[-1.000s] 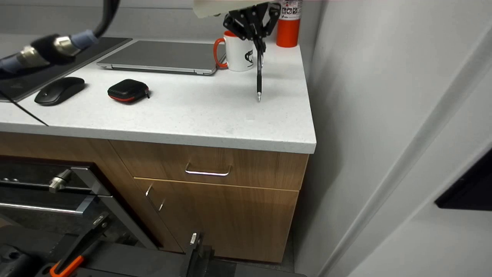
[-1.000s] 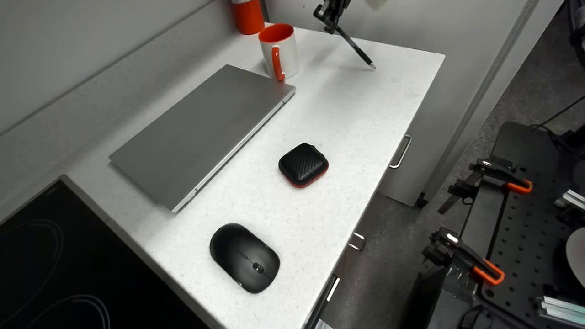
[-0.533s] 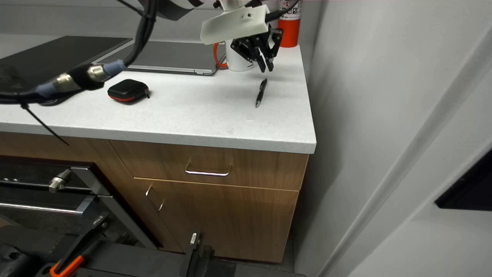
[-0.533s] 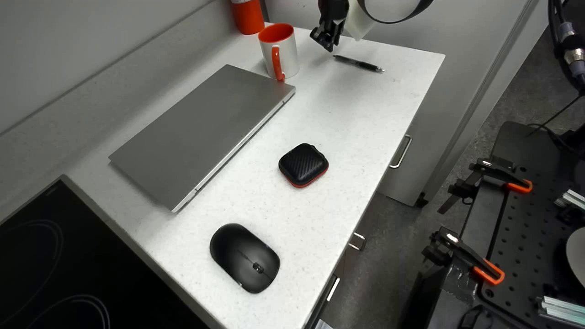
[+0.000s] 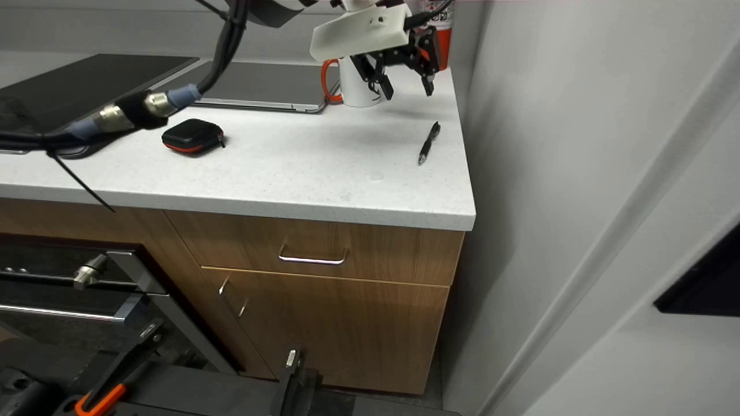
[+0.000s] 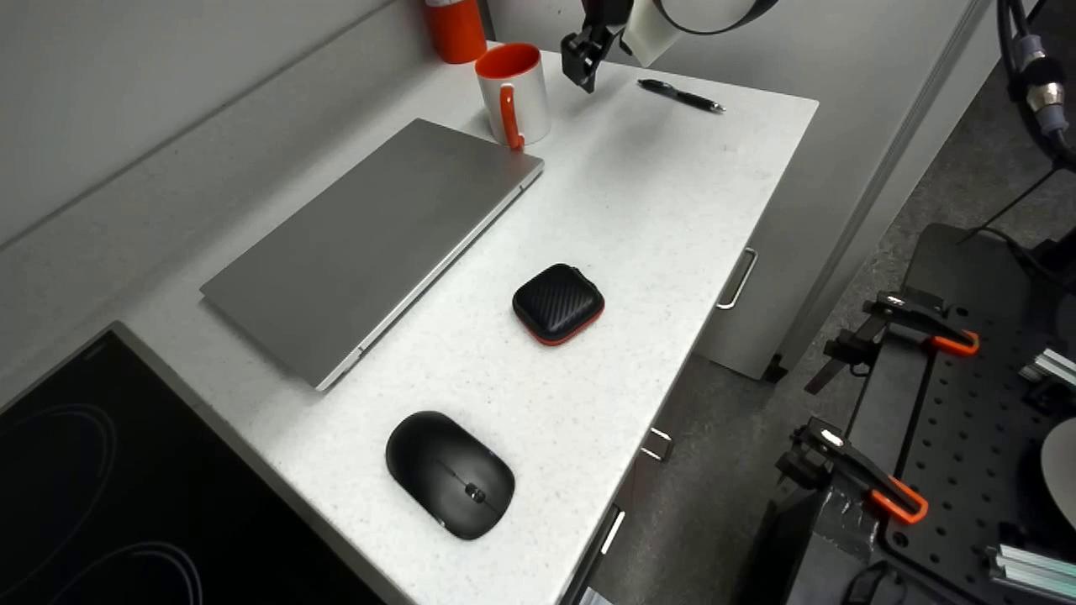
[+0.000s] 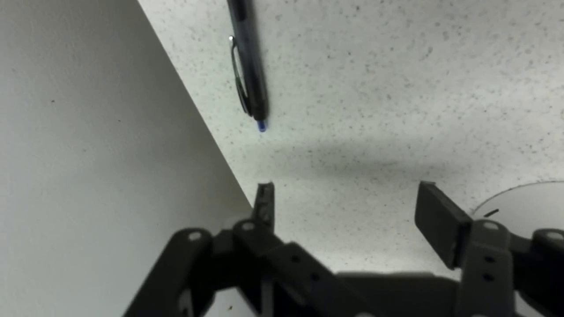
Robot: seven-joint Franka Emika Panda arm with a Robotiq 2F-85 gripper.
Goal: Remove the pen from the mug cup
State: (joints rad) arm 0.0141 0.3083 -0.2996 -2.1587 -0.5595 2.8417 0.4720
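Note:
The pen [image 5: 429, 143], dark with a silvery tip, lies flat on the white counter near its wall-side end, apart from the mug cup. In the wrist view the pen [image 7: 251, 70] shows its clip and blue end button, ahead of the fingertips and to their left. My gripper [image 5: 409, 93] hangs above the counter between mug and wall, its jaws wide apart. Only bare counter shows between the fingertips of the gripper [image 7: 346, 184]. White with an orange-red inside, the mug cup [image 6: 534, 105] stands upright; no pen shows in it. In an exterior view the gripper partly covers the mug cup [image 5: 351, 86].
A closed grey laptop [image 6: 378, 244] lies beside the mug. Behind the mug is a red cylinder [image 6: 458, 35]. A black case [image 6: 556, 302] and a black mouse [image 6: 450, 475] are on the counter. A grey wall [image 5: 555, 115] borders the counter's end.
One second ago the gripper was shut on the pen, which slanted down to the counter. It has since let go and opened wide. The pen lies flat and has shifted toward the wall.

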